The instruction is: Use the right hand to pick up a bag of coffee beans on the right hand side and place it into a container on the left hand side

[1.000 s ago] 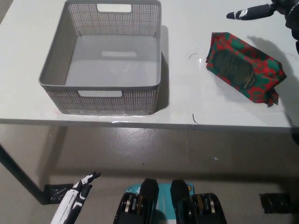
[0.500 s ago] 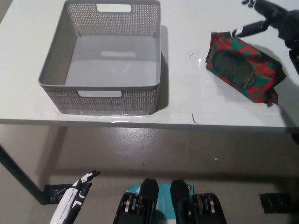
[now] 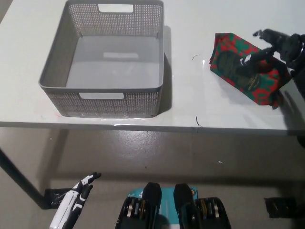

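Red-and-green patterned, with a dark oval label on its face, the flat coffee bean bag [image 3: 249,69] lies tilted on the right of the pale grey counter [image 3: 190,95], well apart from the grey perforated plastic basket [image 3: 62,78] at left. The black right hand [image 3: 274,46] hovers over the bag's far end, fingers spread. The white left hand [image 3: 76,200] hangs low, its fingers apart.

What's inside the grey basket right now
Nothing: the grey basket shows only its bare floor. The coffee bag lies on the table, right hand over it. The near wall hides only a floor strip.
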Robot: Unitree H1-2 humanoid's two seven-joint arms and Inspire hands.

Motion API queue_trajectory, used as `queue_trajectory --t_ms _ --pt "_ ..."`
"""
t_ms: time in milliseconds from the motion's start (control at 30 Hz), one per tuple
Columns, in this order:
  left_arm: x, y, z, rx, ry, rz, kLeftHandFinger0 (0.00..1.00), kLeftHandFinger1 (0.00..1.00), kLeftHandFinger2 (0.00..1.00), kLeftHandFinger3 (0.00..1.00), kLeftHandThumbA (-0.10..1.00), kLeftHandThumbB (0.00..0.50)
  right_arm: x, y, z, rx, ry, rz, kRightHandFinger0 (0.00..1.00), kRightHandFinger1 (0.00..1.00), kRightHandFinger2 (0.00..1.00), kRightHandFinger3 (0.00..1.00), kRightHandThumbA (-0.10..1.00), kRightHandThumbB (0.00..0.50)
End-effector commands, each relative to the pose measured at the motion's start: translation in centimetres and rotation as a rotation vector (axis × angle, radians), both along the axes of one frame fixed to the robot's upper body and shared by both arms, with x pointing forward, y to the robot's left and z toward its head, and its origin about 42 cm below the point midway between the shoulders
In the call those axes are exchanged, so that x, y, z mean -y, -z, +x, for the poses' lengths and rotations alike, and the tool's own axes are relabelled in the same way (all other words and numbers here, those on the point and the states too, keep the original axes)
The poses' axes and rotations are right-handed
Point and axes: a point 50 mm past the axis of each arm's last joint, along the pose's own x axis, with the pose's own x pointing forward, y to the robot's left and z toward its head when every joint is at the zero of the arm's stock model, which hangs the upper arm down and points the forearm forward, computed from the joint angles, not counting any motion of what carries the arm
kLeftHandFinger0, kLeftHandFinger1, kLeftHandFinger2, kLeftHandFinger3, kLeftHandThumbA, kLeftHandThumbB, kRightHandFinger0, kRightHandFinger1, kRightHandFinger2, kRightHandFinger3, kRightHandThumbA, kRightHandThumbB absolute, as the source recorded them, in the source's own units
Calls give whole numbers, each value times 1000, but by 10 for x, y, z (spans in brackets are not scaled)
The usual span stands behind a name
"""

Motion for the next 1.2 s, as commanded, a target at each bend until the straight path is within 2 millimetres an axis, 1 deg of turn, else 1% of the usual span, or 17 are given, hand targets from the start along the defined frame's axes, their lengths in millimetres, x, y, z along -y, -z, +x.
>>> queue_trajectory --t_ms 0,200,567,633,667,700,733,767,800,833,867,900,933,967,1000,1133,1167 --pt "-3 -16 4 81 -2 -12 1000 1000 1000 1000 1000 500 -10 -12 5 69 -52 -43 1000 1000 1000 1000 996 500" --pt "-2 -18 9 90 9 -17 1000 1000 1000 1000 1000 500 -2 23 -2 10 -36 29 1000 1000 1000 1000 975 500" --pt "-1 -26 19 108 7 -8 1000 1000 1000 1000 1000 500 -16 78 -17 -71 -35 81 1000 1000 1000 1000 952 500" --pt "-1 -28 20 111 7 -5 1000 1000 1000 1000 1000 500 -17 82 -18 -74 -4 118 1000 1000 1000 1000 871 500" --pt "-1 -28 21 114 9 -6 1000 1000 1000 1000 1000 500 -18 83 -18 -56 14 161 1000 1000 1000 1000 782 500" --pt "-2 -28 23 117 14 -6 1000 1000 1000 1000 1000 500 -18 85 -19 41 16 153 1000 1000 1000 1000 524 372" --pt "-3 -28 23 118 16 -6 1000 1000 1000 1000 1000 500 -17 85 -19 64 12 148 1000 1000 1000 1000 458 383" --pt "-3 -28 23 115 15 -6 1000 1000 1000 1000 1000 500 -17 86 -20 139 9 131 1000 1000 1000 1000 271 315" --pt "-3 -28 23 115 15 -3 1000 1000 1000 1000 1000 500 -17 86 -20 182 11 135 879 934 928 858 -45 262" --pt "-3 -28 23 116 16 -3 1000 1000 1000 1000 1000 500 -16 86 -21 260 19 155 330 418 409 283 -98 58" --pt "-3 -29 23 118 15 -2 1000 1000 1000 1000 1000 500 -16 85 -22 311 28 180 70 214 372 314 -100 131" --pt "-3 -29 23 118 15 -1 1000 1000 1000 1000 1000 500 -16 85 -22 317 31 184 14 229 483 423 -100 146" --pt "-4 -31 26 123 14 1 1000 1000 1000 1000 1000 500 -18 80 -20 338 42 197 1 294 694 636 -100 146" --pt "-4 -31 27 123 15 4 1000 1000 1000 1000 1000 500 -18 77 -19 368 45 216 74 462 860 767 -100 197" --pt "-4 -31 27 123 14 5 1000 1000 1000 1000 1000 500 -18 75 -19 388 44 224 150 541 912 808 -100 201" --pt "-5 -30 26 126 15 5 1000 1000 1000 1000 1000 500 -19 67 -17 442 43 240 121 472 800 740 -100 195" --pt "-4 -30 26 124 13 3 1000 1000 1000 1000 1000 500 -20 63 -16 460 43 252 108 463 794 740 -100 175"
